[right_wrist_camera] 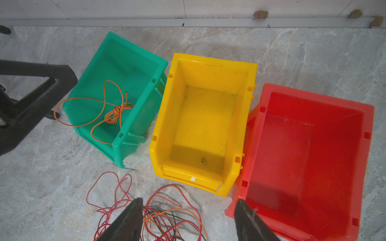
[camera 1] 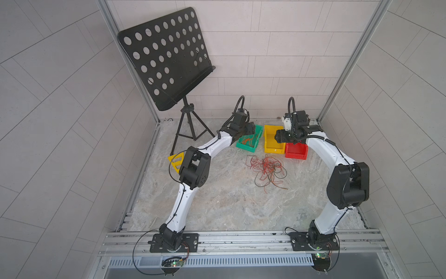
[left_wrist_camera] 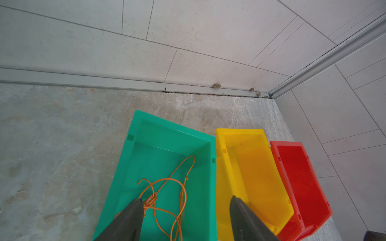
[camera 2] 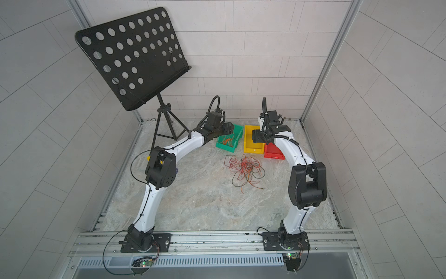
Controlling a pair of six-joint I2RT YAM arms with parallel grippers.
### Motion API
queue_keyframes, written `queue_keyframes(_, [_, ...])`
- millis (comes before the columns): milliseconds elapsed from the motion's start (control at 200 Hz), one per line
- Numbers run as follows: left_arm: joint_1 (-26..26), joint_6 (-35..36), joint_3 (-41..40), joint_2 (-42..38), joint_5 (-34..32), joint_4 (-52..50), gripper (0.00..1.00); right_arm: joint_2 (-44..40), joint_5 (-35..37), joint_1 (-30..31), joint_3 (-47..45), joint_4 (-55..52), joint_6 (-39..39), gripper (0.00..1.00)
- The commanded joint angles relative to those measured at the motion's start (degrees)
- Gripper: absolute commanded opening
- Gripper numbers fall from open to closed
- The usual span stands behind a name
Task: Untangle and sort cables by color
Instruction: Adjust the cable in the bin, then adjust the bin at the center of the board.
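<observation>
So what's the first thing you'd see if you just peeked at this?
Probably the three bright bins side by side at the far end of the table: the green bin, the yellow bin and the red bin. In front of them lies a messy tangle of red, orange and black cables, and one orange cable already sits in the green bin. A big black music stand full of round holes towers at the back.

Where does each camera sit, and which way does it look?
Top views: high behind the robot, looking down on the table, left arm, right arm, cable tangle and green bin.
Left wrist: on left arm, facing green bin holding an orange cable; left jaws show, open.
Right wrist: on right arm, facing yellow bin and red bin; right jaws show, open.
Shared: all show the green bin.
</observation>
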Motion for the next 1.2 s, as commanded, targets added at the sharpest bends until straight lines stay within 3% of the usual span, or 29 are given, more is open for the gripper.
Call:
queue_keyframes(0, [0.92, 0.04, -2.26, -2.76, 1.48, 1.7, 0.72, -2.37, -0.9, -0.25, -0.46, -1.68, -1.34, 0.72])
queue_keyframes(155, [2.98, 1.41, -12.72, -11.91, 2.25, 5.99, 0.73, -4.32, -2.74, -0.19, -0.79, -4.99, -1.9, 0.72])
queue_keyframes(270, [5.77, 0.6, -23.28, -18.92, 2.3, 10.77, 0.8, -5.53, -3.53, -0.18, -0.73, -9.48, -0.94, 0.72])
queue_keyframes(375, [9.98, -4.15, -28.89, -19.95, 8.36, 16.14, 0.84, -7.75, -3.55, -0.18, -4.31, -8.23, 0.11, 0.74])
queue_keyframes(500, [12.71, -8.67, -28.27, -15.17, 17.49, 20.95, 0.92, -8.89, -3.1, -0.22, -7.24, -6.77, 1.29, 0.78])
queue_keyframes(605, [12.77, -11.15, -25.38, -10.34, 21.01, 23.74, 0.95, -9.28, -2.65, -0.19, -8.12, -6.52, 1.77, 0.8])
queue_keyframes(931, [10.3, -14.13, -19.99, -2.36, 21.92, 24.81, 0.97, -11.22, -1.42, -0.37, -10.08, -5.61, 2.13, 0.88])
queue_keyframes(1196, [8.17, -15.57, -25.02, -4.04, 22.62, 28.91, 0.96, -13.04, -3.51, 0.19, -12.22, -8.37, 1.78, 0.86])
